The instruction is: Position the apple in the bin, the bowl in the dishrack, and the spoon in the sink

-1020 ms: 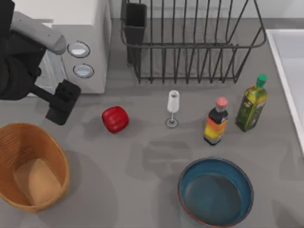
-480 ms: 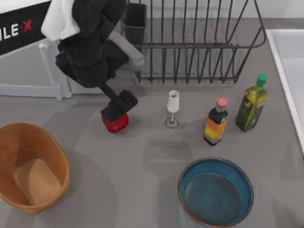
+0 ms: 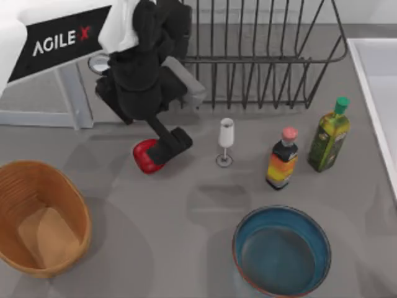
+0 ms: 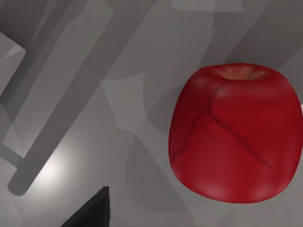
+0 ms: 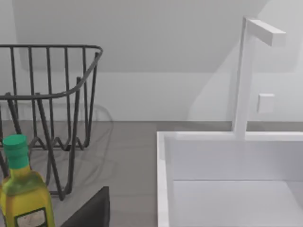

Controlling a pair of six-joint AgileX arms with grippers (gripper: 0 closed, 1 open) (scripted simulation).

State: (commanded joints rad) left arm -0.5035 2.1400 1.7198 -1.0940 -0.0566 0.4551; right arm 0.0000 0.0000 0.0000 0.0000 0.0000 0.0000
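The fingers of the left gripper point(image 3: 162, 149) sat low over the apple point(image 3: 146, 156) in the top view, hiding its right half; whether they were apart or clamped could not be told. The apple rested on the bench point(image 3: 186, 248) between the bin point(image 3: 41, 223) at the left and a small wine glass point(image 3: 226, 141). The bowl point(image 3: 281, 251) lay near the front, the dishrack point(image 3: 260, 56) at the back, the sink point(image 3: 375, 74) at the right edge.

In the left wrist view the apple point(image 4: 235, 132) stood off to one side, with one dark fingertip point(image 4: 90, 210) well apart from it. That looked off-centre, so a closing grip might nudge the apple into rolling toward the glass.

In the right wrist view the sink point(image 5: 232, 179) and an oil bottle point(image 5: 22, 194) appeared; the right arm seemed parked near the sink.
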